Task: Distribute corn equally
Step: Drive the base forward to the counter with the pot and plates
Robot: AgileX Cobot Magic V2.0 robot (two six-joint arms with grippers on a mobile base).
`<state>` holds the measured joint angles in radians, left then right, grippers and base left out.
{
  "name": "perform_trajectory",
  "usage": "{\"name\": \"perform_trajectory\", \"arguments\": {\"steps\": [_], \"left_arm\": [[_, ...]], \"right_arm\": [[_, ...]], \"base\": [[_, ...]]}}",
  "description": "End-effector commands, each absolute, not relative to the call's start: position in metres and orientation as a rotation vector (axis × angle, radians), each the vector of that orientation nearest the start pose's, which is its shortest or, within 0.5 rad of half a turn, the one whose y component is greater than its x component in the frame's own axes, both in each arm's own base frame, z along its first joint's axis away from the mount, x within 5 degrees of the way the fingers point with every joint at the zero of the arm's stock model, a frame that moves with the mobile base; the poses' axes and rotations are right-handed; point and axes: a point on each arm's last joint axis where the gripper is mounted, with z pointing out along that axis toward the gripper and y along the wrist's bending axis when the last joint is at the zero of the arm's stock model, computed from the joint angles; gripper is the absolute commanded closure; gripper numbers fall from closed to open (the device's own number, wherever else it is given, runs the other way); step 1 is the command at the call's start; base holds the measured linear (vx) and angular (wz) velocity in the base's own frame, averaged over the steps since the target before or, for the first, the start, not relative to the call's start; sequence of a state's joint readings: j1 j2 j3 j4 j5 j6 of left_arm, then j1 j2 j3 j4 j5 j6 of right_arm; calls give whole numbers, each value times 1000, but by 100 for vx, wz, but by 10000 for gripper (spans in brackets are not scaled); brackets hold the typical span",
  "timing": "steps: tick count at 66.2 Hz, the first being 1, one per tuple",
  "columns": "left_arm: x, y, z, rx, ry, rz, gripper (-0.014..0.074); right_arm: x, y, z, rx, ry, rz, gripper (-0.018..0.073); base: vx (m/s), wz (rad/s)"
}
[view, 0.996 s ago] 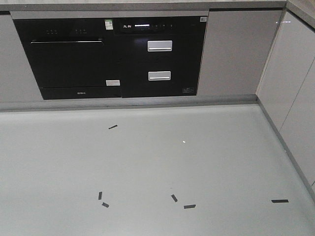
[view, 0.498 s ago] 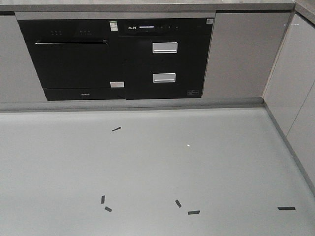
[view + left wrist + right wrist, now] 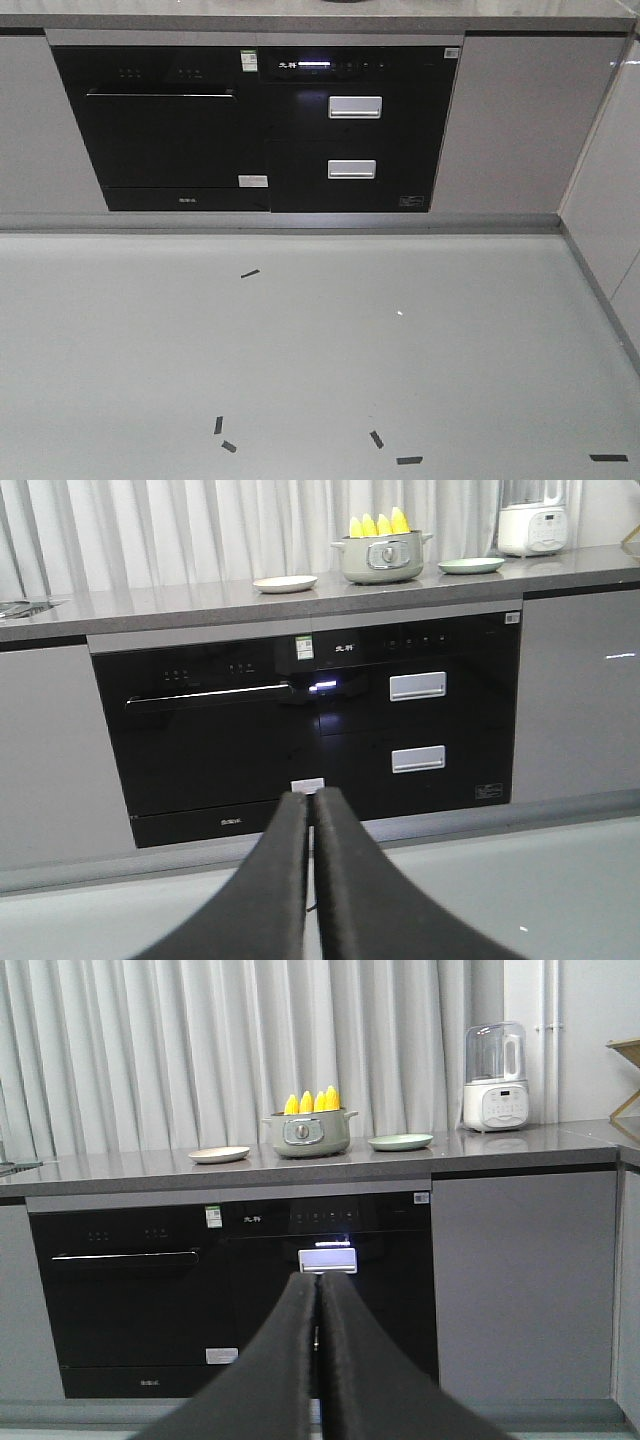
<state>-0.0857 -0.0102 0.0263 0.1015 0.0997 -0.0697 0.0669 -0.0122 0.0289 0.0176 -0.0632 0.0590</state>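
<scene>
Several yellow corn cobs stand tip-up in a grey-green pot on the dark countertop, far ahead of both arms. The left wrist view shows the same corn and pot. A pale plate lies left of the pot and a green plate lies right of it. My left gripper is shut with nothing in it, low in front of the oven. My right gripper is shut and empty too. The front view shows no corn.
A black built-in oven and a drawer unit fill the cabinet front below the counter. A white blender stands at the counter's right. Grey cabinets close the right side. Black tape marks dot the grey floor.
In the front view the oven and the floor marks have slid right and down and look slightly larger. The base has come closer to the cabinets.
</scene>
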Motion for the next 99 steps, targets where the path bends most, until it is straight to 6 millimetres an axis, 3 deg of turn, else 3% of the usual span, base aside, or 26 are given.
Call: {"name": "perform_trajectory", "arguments": {"steps": [1,99], "left_arm": [[56,-5,199,73,1516,-60,603],[56,-5,199,73,1516,-60,603]], "right_arm": [[55,3,214,7,1372,109,570],[55,3,214,7,1372,109,570]], "base": [[12,7],[8,-6]]}}
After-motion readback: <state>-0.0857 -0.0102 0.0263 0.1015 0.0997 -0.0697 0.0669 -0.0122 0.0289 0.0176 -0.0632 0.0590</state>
